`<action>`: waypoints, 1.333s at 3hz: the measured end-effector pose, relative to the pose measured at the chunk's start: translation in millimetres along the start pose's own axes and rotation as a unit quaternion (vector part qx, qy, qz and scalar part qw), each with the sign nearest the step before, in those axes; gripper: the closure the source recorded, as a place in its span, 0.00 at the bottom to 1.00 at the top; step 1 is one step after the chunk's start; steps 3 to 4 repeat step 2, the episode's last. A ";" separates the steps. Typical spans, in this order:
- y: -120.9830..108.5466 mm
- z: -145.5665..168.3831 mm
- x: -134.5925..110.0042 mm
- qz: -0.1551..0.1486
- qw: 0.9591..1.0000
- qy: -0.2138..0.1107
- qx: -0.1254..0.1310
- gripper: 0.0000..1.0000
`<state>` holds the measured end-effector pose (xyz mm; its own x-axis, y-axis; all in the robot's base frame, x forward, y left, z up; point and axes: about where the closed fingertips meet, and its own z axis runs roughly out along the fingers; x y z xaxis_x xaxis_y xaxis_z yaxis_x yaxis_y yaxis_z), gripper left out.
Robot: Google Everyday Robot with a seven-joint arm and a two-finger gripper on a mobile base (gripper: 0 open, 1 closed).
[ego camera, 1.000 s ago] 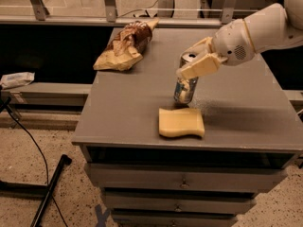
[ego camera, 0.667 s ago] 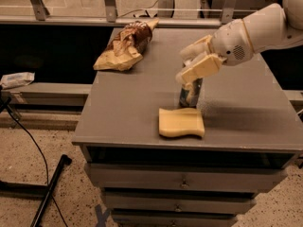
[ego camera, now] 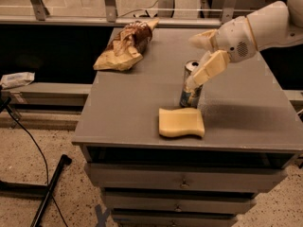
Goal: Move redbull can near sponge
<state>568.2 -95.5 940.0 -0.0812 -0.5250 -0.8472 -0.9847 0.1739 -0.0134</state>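
The redbull can [ego camera: 189,92], slim and silver-blue with a shiny top, stands upright on the grey table [ego camera: 246,112]. It is just behind the far edge of the pale yellow sponge [ego camera: 181,122], touching it or nearly so. My gripper [ego camera: 204,55] is open, just above and to the right of the can's top. Its lower finger [ego camera: 209,70] crosses in front of the can's upper right side, and its other finger [ego camera: 201,38] is higher and farther back. The gripper holds nothing.
A crumpled brown and tan snack bag [ego camera: 124,47] lies at the table's far left corner. Drawers [ego camera: 182,181] sit under the tabletop. A black cable and stand [ego camera: 47,188] lie on the floor at left. A railing runs behind the table.
The can went from tilted and held in the gripper to standing on the table behind the sponge. The gripper let go and lifted up and to the right.
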 end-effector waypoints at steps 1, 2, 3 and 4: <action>-11.2 -61.6 7.9 -0.019 0.999 -0.014 0.041 0.00; -17.7 -84.5 -2.3 -0.036 0.997 -0.022 0.063 0.00; -17.7 -84.5 -2.3 -0.036 0.997 -0.022 0.063 0.00; -17.7 -84.5 -2.3 -0.036 0.997 -0.022 0.063 0.00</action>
